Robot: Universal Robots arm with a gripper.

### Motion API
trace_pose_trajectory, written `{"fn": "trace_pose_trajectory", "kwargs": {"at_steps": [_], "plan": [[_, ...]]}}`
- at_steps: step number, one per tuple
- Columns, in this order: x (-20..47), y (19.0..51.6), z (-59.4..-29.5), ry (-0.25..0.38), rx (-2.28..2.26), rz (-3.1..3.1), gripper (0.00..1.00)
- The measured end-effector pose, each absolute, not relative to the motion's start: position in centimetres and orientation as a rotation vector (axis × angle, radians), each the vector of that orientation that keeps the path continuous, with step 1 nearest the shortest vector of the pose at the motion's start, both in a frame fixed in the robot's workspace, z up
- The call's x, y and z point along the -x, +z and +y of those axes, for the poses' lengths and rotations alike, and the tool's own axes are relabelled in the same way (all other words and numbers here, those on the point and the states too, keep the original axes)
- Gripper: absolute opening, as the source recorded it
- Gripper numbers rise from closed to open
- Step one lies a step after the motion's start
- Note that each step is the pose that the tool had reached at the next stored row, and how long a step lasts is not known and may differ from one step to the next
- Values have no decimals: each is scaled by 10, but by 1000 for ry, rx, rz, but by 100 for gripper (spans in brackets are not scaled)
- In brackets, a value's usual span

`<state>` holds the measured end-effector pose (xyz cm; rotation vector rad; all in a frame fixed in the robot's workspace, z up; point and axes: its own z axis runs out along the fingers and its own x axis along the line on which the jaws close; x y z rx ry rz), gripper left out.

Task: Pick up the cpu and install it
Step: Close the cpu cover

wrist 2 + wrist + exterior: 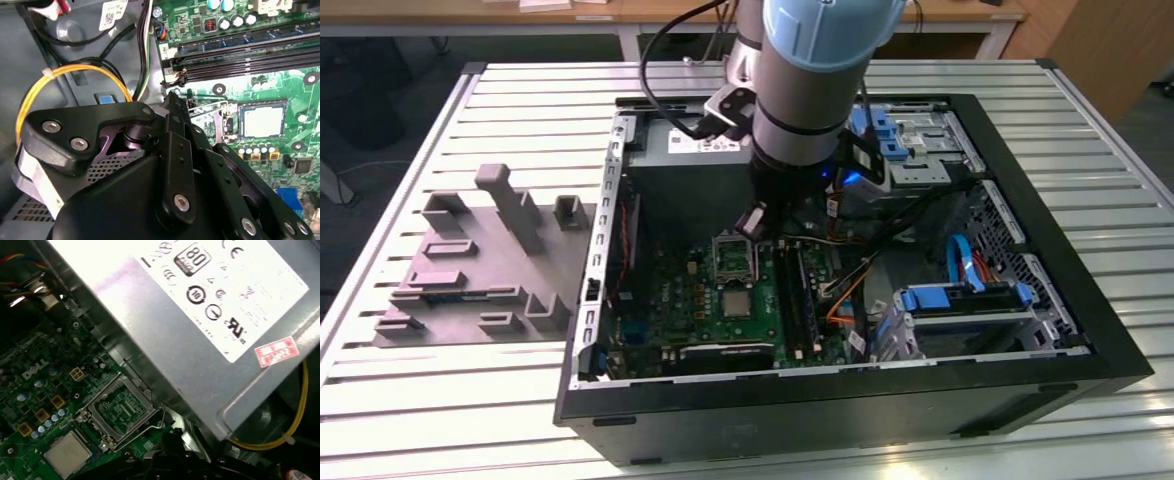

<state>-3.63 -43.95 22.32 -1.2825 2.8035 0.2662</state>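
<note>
While the cpu (738, 304) lies seated, slatted table (440, 380) underneath.

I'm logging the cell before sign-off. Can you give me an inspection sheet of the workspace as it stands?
Surface: slatted metal table carrying an open computer case.
Job's things: the cpu lies flat on the green motherboard, in the socket beside its open metal frame; not held.
Clutter: grey fixture block on the table at the exterior view's left of the case.
Grippers: the gripper hangs inside the case above the socket, by the grey power supply.
Cables: yellow wire loop; blue cable near the drive bay.
Surroundings: wooden desk behind the table.
</note>
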Motion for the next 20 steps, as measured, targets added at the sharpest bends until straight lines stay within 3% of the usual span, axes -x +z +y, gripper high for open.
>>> {"fn": "trace_pose_trajectory", "kwargs": {"at_steps": [20], "plan": [[37, 209, -435, 316, 1310, 2770, 11]]}}
